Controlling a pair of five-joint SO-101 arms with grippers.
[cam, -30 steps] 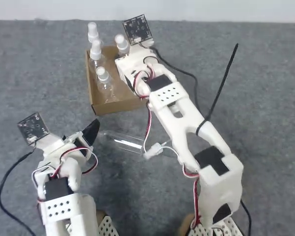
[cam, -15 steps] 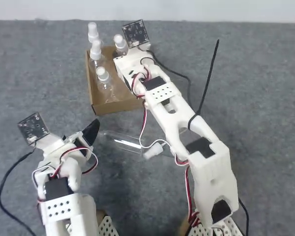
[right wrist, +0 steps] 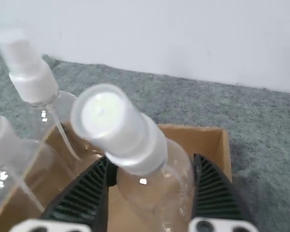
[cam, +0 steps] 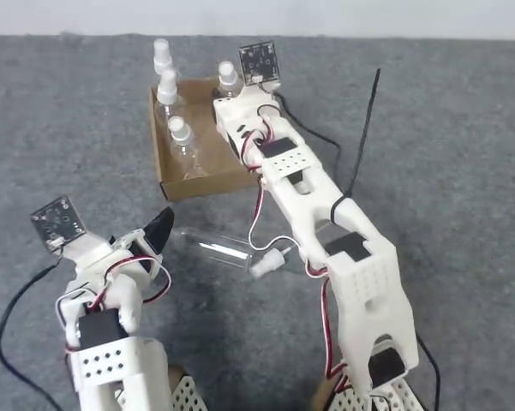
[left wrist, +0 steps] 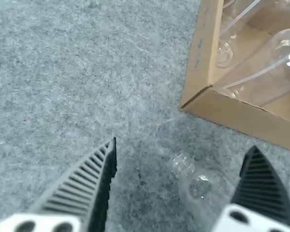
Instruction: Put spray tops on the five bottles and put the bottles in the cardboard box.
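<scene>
The cardboard box [cam: 166, 175] sits at the back centre and holds three upright bottles with white spray tops [cam: 181, 130]. My right gripper [cam: 231, 96] is shut on a fourth capped bottle [cam: 229, 75], [right wrist: 119, 129] above the box's far right corner [right wrist: 217, 137]. An uncapped clear bottle [cam: 214, 247] lies on the carpet in front of the box. A loose spray top [cam: 270, 261] lies at its base end. My left gripper [cam: 158, 225], [left wrist: 183, 147] stands open just short of that bottle's neck [left wrist: 183, 164].
Grey carpet [cam: 463, 171] covers the table, with free room to the right and left of the box. A black cable [cam: 364, 137] trails off the right arm. The box's near corner [left wrist: 202, 92] lies just beyond the lying bottle.
The right arm has swung slightly right and lower with the capped bottle in its gripper. The left arm, lying bottle and loose spray top have kept still.
</scene>
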